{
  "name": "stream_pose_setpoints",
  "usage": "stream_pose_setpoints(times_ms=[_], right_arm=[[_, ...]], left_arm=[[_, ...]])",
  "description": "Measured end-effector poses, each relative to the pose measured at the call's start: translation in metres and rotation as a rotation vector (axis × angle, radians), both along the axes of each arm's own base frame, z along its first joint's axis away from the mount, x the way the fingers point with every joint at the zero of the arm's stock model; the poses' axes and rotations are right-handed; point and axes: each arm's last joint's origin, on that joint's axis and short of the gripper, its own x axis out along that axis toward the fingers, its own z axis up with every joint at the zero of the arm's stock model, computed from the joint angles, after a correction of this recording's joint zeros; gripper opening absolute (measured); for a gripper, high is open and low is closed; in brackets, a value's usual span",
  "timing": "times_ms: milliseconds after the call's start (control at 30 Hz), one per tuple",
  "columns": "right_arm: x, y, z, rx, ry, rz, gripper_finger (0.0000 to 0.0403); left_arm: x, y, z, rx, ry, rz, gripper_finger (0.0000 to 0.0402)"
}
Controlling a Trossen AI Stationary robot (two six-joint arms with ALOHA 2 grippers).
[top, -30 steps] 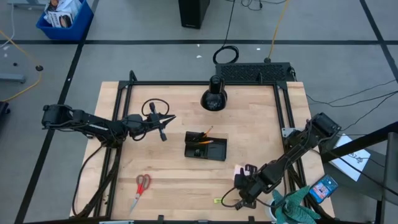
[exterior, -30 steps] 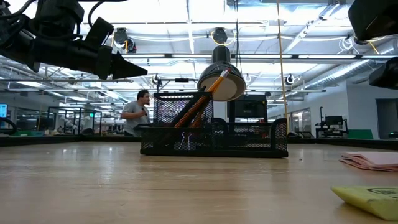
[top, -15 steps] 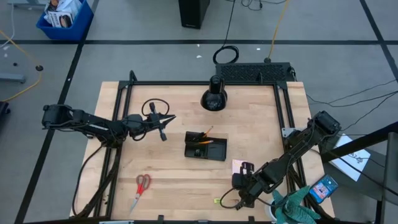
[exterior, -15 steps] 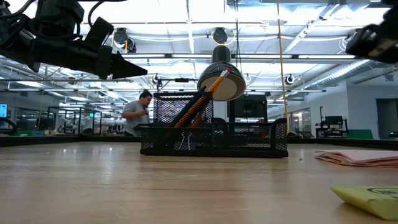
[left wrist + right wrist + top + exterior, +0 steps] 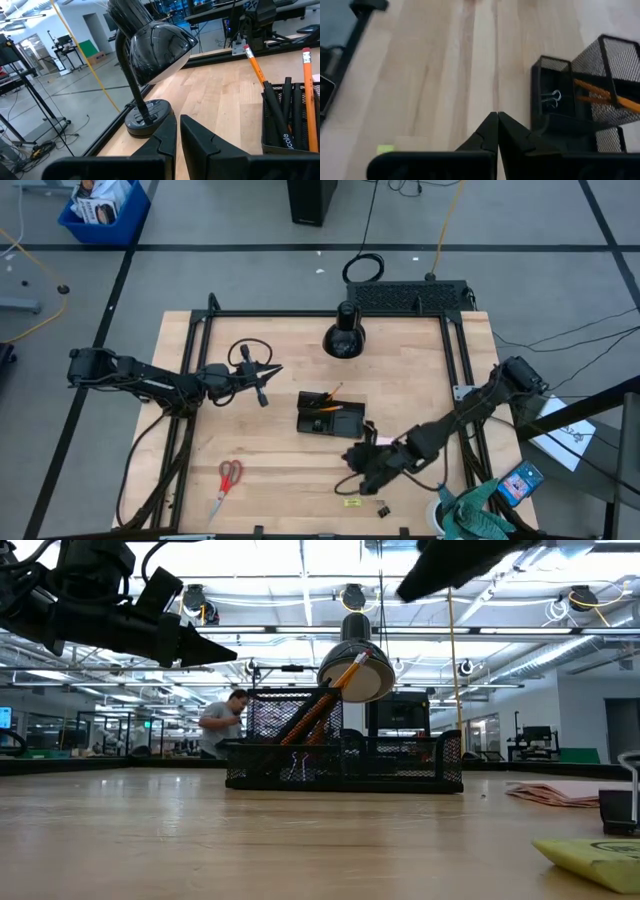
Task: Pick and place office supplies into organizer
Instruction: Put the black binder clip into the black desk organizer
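Observation:
The black mesh organizer (image 5: 331, 416) stands mid-table with orange pencils (image 5: 606, 95), dark pens (image 5: 280, 107) and a binder clip (image 5: 550, 97) in it. My right gripper (image 5: 348, 456) hovers shut just near of the organizer, above the table (image 5: 440, 570). Behind it lies the pink sticky pad (image 5: 383, 441). The yellow-green piece (image 5: 352, 502) and a black binder clip (image 5: 382, 508) lie by the near edge. Red-handled scissors (image 5: 228, 479) lie flat near-left. My left gripper (image 5: 266, 374) waits shut, in the air left of the organizer.
A black desk lamp (image 5: 343, 336) stands on its round base at the far edge, behind the organizer. A coiled black cable (image 5: 250, 352) lies by the left arm. Bare wood stretches between the scissors and the organizer. A blue phone-like item (image 5: 521, 480) sits off the table's right.
My right gripper has swung from the near-right corner toward the table's left and the organizer, rising out of the low view's right side to its top. The black binder clip now shows on the table where the gripper was. The left arm has kept still.

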Motion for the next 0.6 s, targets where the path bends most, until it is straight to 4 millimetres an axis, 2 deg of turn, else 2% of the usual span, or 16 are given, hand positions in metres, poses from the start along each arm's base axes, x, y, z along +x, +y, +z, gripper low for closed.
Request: stream_pose_setpoints(times_ms=[167,300,433,600], right_arm=[[-0.001,-0.011,-0.005,0.112,0.140,0.023,0.0000],[-0.013,-0.003,-0.013,0.297,0.333,0.010,0.0014],[-0.028,0.007,-0.017,0.320,0.429,-0.021,0.0073],[-0.030,0.017,-0.015,0.421,0.464,0.053,0.0171]], left_arm=[[0.000,0.000,-0.001,0.010,0.013,0.000,0.0031],[0.000,0.000,-0.001,0.013,0.016,0.000,0.0031],[0.000,0.000,-0.001,0.013,0.015,0.000,0.0031],[0.000,0.000,0.000,0.005,0.004,0.000,0.0031]])
